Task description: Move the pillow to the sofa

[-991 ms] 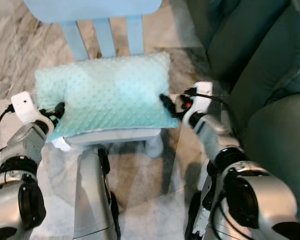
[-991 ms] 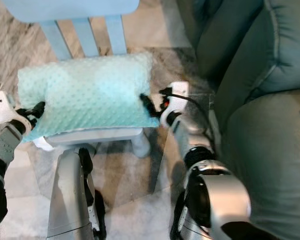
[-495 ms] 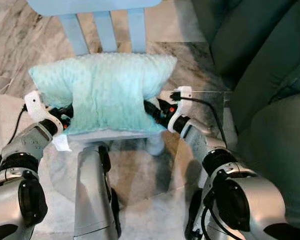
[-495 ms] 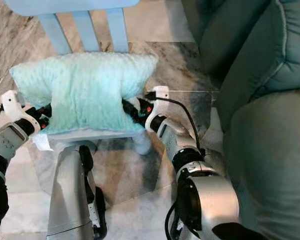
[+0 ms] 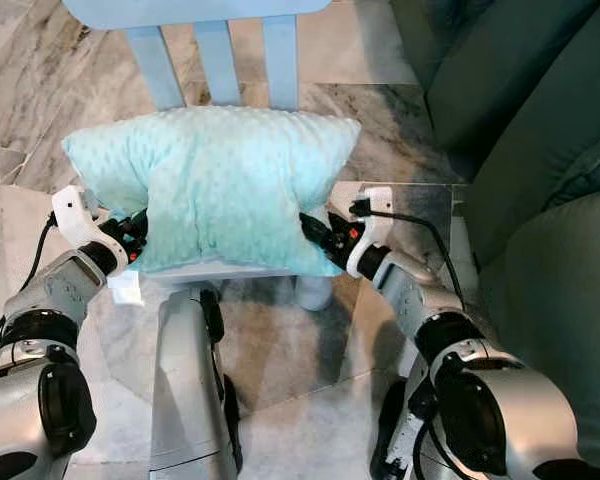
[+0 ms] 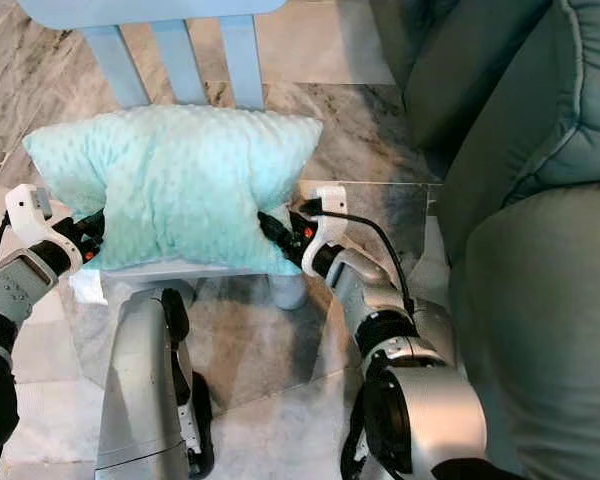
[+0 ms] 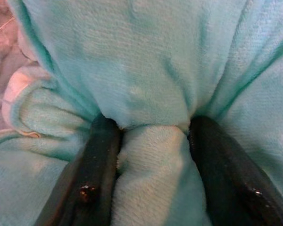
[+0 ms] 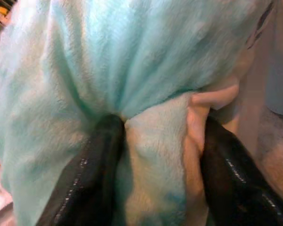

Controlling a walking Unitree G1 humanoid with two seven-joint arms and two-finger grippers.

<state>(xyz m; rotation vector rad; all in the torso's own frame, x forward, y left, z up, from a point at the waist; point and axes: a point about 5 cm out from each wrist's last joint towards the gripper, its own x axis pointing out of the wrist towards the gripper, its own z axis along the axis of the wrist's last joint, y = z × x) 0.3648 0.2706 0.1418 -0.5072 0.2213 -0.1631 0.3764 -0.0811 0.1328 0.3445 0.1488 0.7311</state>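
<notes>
The scene is viewed steeply downward from the head by both eye cameras, the right eye's framing being shifted slightly sideways. Each wrist camera is aimed along its own fingers [image 7: 96, 174], very close to the pillow [image 5: 220, 180]. The same pillow fabric is shared by all four views.

Since one second ago, both grippers have moved inward. The left gripper [image 5: 138, 228] and right gripper [image 5: 315, 228] now pinch folds of the pillow [image 5: 215, 185], which has bunched narrower at its near edge and risen in the middle.
</notes>
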